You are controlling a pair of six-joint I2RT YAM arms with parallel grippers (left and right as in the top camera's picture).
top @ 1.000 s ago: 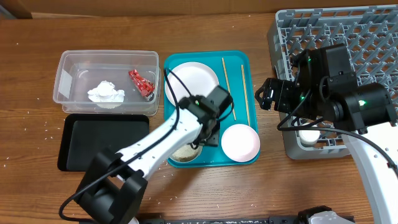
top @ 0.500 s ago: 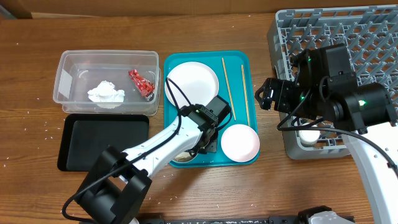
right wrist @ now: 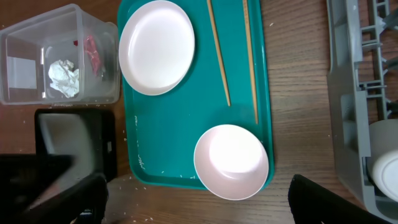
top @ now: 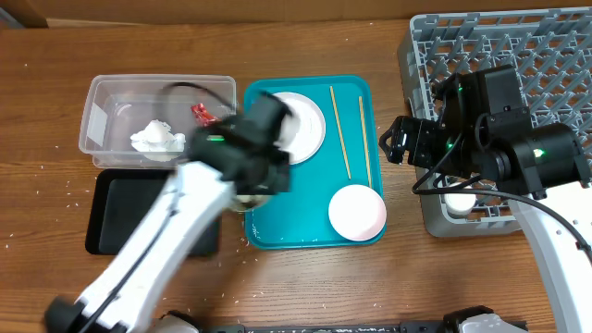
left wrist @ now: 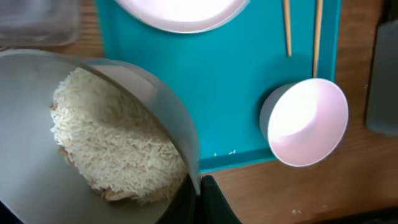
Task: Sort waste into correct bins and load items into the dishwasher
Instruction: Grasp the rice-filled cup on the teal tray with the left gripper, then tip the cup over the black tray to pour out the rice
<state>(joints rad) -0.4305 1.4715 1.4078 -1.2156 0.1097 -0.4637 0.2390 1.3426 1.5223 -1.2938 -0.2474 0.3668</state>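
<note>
L wrist cam alone shows rice [left wrist: 115, 140] in bowl [left wrist: 28, 112]

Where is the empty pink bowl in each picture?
Overhead: the empty bowl sits in the lower right corner of the teal tray.
Left wrist: right of middle, at the tray's edge.
Right wrist: bottom middle.
Shared landmark: the chopsticks lie just above the bowl in every view.

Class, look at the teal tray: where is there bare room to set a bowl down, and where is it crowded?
Free: the teal tray's near left, bordered by the plate, the empty bowl and the rim. Crowded: its right side, holding the chopsticks and that bowl. The left gripper holds the rice bowl at the left rim.
</note>
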